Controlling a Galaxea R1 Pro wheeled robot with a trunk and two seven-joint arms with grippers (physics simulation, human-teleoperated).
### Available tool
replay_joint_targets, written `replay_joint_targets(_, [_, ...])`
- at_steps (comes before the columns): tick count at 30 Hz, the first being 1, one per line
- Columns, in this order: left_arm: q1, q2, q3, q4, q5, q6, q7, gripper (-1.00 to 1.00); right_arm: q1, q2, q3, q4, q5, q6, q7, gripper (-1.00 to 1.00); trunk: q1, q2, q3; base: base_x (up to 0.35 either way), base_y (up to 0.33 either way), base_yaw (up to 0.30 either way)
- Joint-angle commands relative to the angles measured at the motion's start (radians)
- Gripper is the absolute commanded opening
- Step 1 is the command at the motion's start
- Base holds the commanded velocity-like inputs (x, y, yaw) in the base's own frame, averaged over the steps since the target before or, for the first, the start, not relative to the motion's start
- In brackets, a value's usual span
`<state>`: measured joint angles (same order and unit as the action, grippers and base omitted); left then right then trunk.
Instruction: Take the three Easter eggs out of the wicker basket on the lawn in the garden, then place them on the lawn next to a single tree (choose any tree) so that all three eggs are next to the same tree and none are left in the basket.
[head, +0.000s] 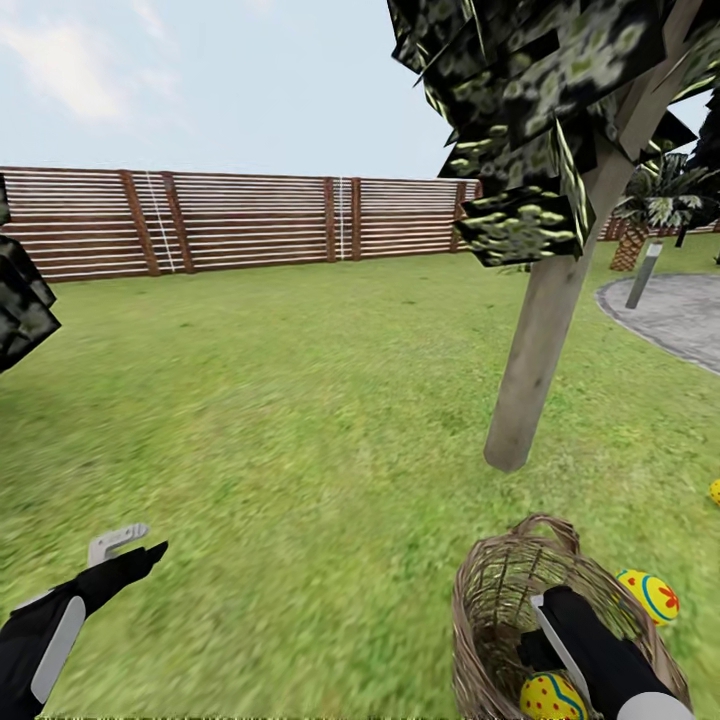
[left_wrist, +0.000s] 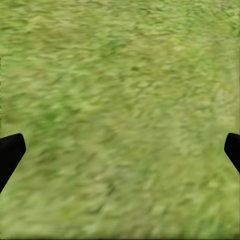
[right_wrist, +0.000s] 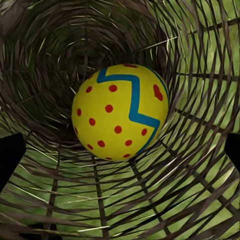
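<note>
The wicker basket (head: 500, 600) stands on the lawn (head: 300, 420) at the lower right, just in front of the tree (head: 530, 370). My right arm (head: 590, 650) reaches into it. One Easter egg (head: 550, 697) lies inside; in the right wrist view this egg (right_wrist: 120, 112) rests against the basket's woven wall (right_wrist: 50, 75), with my right gripper (right_wrist: 121, 152) open a little short of it. A second egg (head: 650, 595) lies on the grass right of the basket. A third egg (head: 714, 491) peeks in at the right edge. My left gripper (head: 135, 548) hangs open over bare grass (left_wrist: 120, 100).
A brown slatted fence (head: 250, 220) closes the far side of the lawn. Grey paving (head: 670, 315) with a grey post (head: 645, 275) and a short palm (head: 640, 225) lies at the right. Dark foliage (head: 20, 300) juts in at the left edge.
</note>
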<state>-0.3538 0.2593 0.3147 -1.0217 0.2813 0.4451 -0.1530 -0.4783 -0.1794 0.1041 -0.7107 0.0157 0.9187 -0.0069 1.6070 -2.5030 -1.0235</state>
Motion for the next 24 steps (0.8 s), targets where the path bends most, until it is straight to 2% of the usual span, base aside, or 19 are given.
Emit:
replay_joint_targets(1, [-0.001, 0.000, 0.002, -0.001, 0.005, 0.007, -0.003, 1.00, 0.000, -0.001, 0.005, -0.001, 0.001, 0.005, -0.001, 1.00, 0.000, -0.001, -0.005, 0.000, 0.000, 0.000])
replay_joint_targets(24, [-0.001, -0.003, -0.001, -0.001, 0.006, 0.006, -0.005, 1.00, 0.000, 0.001, 0.005, -0.001, 0.001, 0.005, -0.001, 1.00, 0.011, -0.006, -0.094, 0.000, 0.000, 0.000])
